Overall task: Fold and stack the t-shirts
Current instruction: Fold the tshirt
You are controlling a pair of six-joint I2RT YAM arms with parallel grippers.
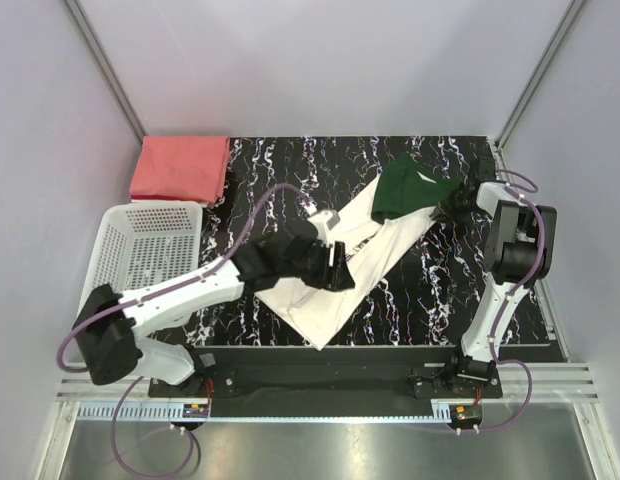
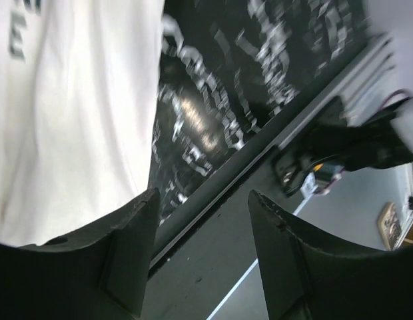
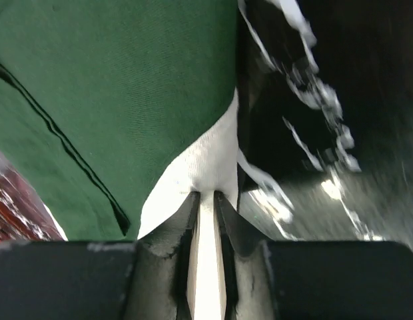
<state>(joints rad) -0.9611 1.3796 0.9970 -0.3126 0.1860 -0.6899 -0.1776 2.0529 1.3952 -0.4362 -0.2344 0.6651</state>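
Pinching the cream-white t-shirt (image 1: 325,300) at its green far corner, the right gripper (image 3: 206,197) is clamped on cloth; the left gripper (image 2: 202,200) hangs spread above the shirt's middle, empty.

Overhead view spans the whole surface (image 1: 440,300); close wrist views look past left gripper (image 2: 203,200) and right gripper (image 3: 205,197) at one t-shirt (image 1: 325,300).

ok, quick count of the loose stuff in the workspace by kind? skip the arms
T-shirts: 2 (cream-white and green t-shirt, salmon-red t-shirt)
Baskets: 1 (white mesh basket)
Total: 3
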